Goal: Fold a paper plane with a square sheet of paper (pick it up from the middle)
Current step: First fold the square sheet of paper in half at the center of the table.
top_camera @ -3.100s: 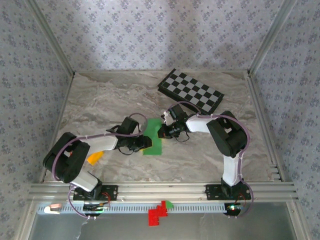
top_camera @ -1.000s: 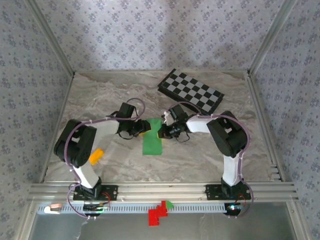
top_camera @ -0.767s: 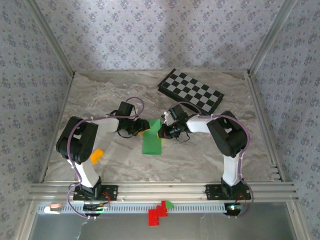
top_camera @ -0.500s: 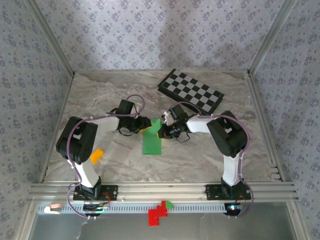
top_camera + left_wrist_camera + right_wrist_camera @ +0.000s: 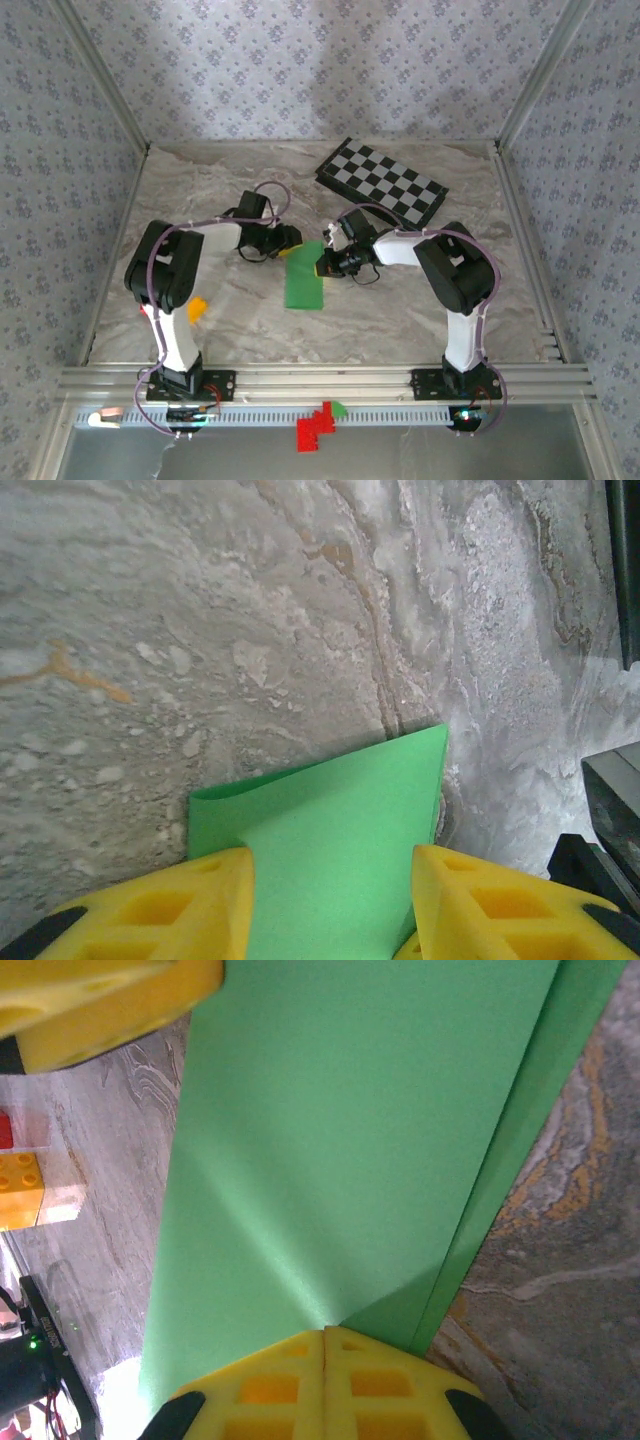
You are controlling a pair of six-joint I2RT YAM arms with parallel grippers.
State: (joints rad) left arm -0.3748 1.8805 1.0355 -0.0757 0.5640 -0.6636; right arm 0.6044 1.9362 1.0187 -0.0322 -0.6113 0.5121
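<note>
The green sheet of paper (image 5: 305, 278) lies folded in half as a narrow strip at the table's middle. My right gripper (image 5: 323, 264) is at its right edge, shut on the upper layer (image 5: 330, 1160), which rises slightly off the lower layer (image 5: 520, 1150). My left gripper (image 5: 291, 240) hovers at the strip's far end, open. Its yellow fingers (image 5: 150, 905) stand on either side of the paper's far corner (image 5: 335, 825) without pinching it. One left finger (image 5: 100, 1000) shows at the top of the right wrist view.
A black-and-white checkerboard (image 5: 383, 183) lies at the back right. A small orange block (image 5: 196, 311) sits beside the left arm, and the orange block (image 5: 20, 1190) shows again in the right wrist view. Red bricks (image 5: 317, 426) and a tiny green piece (image 5: 339, 408) rest on the front rail.
My left gripper has slid along the paper from its near part to its far end, its arm swinging back. The right gripper and the paper have stayed put.
</note>
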